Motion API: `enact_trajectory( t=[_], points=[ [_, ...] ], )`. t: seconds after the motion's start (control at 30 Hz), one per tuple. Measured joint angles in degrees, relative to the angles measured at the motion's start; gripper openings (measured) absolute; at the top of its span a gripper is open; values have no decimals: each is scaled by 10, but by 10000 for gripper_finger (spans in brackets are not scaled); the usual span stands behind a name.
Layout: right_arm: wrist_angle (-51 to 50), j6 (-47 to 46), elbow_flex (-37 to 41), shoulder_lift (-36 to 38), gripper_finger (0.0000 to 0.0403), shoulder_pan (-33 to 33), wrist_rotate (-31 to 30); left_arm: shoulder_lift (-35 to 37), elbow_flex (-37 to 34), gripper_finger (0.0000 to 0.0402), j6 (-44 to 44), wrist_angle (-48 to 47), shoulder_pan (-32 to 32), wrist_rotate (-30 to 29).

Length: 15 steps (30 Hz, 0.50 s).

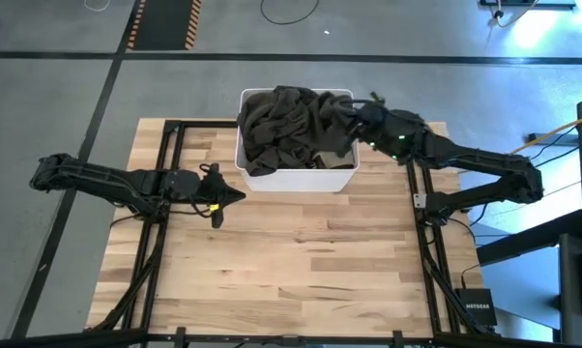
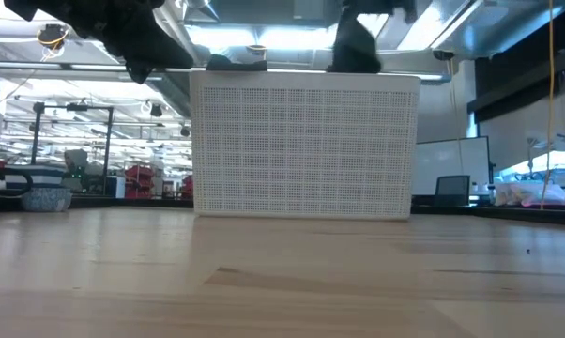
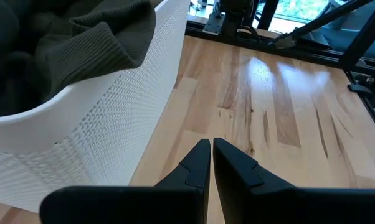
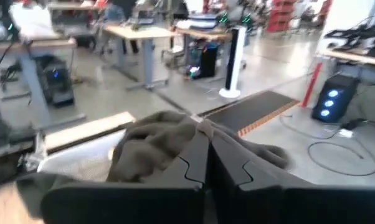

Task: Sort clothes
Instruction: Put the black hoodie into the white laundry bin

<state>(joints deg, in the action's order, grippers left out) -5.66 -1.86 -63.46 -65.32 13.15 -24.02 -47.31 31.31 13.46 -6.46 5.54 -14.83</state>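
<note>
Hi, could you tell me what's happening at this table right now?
The robot is sorting clothes out of a white bin at the back of the wooden table. The right tool has reached over the bin's right edge and is shut on the olive-grey garment heaped on top. The left tool waits shut above the table, left of the bin. No clothes lie on the table.

Olive-grey garment (image 1: 291, 126) lies crumpled, heaped in the white bin (image 1: 301, 179).
</note>
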Motion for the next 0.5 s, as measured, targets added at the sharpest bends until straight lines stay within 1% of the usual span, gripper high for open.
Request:
enact_trajectory(
  t=[0.23,0.3,0.4,0.5],
  points=[
    [-37,-31,28,-74,37,0,7,0,0,15,-19,0,1,0],
    [-48,-38,30,-90,49,0,7,0,0,15,-21,1,1,-5],
    [-66,-37,28,-94,83,0,7,0,0,15,-26,12,1,-8],
    [-114,-37,-6,-82,132,0,14,1,0,15,-30,37,1,-7]
  ],
)
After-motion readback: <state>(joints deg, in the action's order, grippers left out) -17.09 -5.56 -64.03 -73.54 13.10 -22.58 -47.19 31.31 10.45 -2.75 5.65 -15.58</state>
